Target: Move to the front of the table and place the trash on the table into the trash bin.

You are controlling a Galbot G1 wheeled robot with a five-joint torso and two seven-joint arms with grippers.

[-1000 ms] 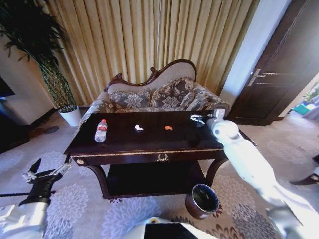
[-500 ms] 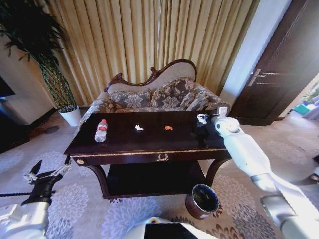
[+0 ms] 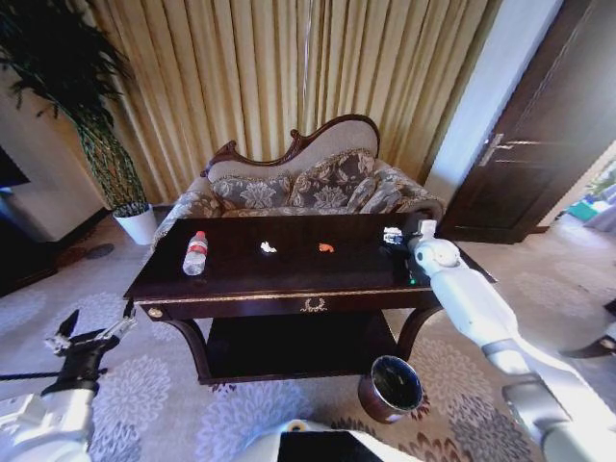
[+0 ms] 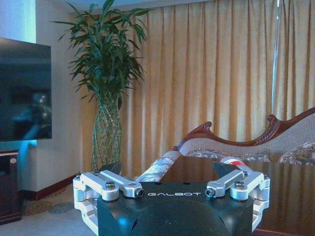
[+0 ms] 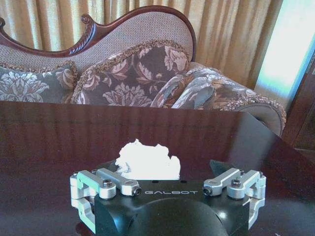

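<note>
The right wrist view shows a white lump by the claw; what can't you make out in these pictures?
- White scrap: right wrist view, its near side hidden by the right gripper, so contact is unclear.
- Bottle: left wrist view, mostly behind the left gripper.
- Trash bin: head view, inside too dark.
- Orange scrap: head view, too small to identify.

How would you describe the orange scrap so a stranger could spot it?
Find the long dark table in front of the sofa. Near the tabletop's middle lie two small scraps; the orange scrap is the one nearer the right pincer, beside the white scrap.
</note>
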